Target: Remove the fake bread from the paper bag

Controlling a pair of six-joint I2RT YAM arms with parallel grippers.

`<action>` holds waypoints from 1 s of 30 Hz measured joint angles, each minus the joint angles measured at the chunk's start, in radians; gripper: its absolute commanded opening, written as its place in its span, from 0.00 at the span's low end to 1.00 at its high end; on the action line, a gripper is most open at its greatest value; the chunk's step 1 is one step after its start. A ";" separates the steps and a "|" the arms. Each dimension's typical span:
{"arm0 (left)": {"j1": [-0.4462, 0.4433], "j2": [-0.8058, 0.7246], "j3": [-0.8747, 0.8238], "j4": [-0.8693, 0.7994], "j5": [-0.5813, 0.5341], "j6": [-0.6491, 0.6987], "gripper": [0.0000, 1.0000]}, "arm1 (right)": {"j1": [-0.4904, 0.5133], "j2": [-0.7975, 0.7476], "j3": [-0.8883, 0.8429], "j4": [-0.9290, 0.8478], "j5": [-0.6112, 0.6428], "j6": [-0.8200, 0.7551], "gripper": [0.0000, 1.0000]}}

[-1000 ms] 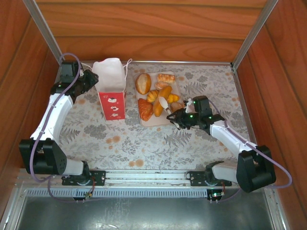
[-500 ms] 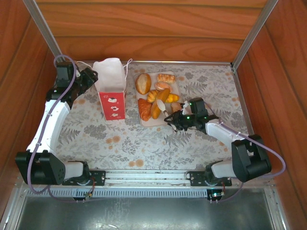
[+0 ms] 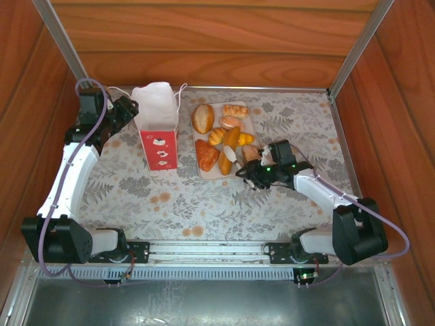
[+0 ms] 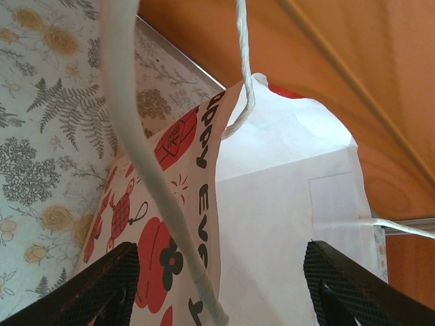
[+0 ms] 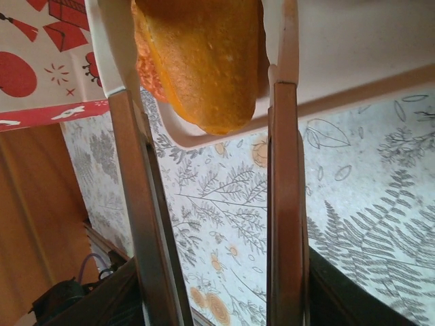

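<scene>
Golden loaf (image 5: 200, 68) lies lengthwise between the tips of the tongs in the right gripper (image 5: 197, 27).

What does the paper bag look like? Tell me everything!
The paper bag stands upright on the flowery table, left of the tray. Its top is white and open, its bottom red with little pictures, and thin white cord handles hang from it. The left gripper sits beside it, jaws open.

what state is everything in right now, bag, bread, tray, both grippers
paper bag, upright, mouth open
tray, lying flat, loaded
fake bread, out of the bag, lying on the tray
left gripper, open beside the bag, holding nothing
right gripper, holding tongs, their tips astride a loaf on the tray
</scene>
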 measured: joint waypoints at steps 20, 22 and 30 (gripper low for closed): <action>0.000 0.000 0.000 0.000 0.000 0.000 0.68 | 0.019 -0.074 0.109 -0.304 0.160 -0.045 0.41; 0.001 0.000 0.000 0.000 0.000 0.000 0.68 | 0.025 -0.075 0.110 -0.307 0.162 -0.045 0.41; 0.001 0.000 0.000 0.001 0.001 0.000 0.68 | 0.032 -0.075 0.110 -0.323 0.180 -0.039 0.32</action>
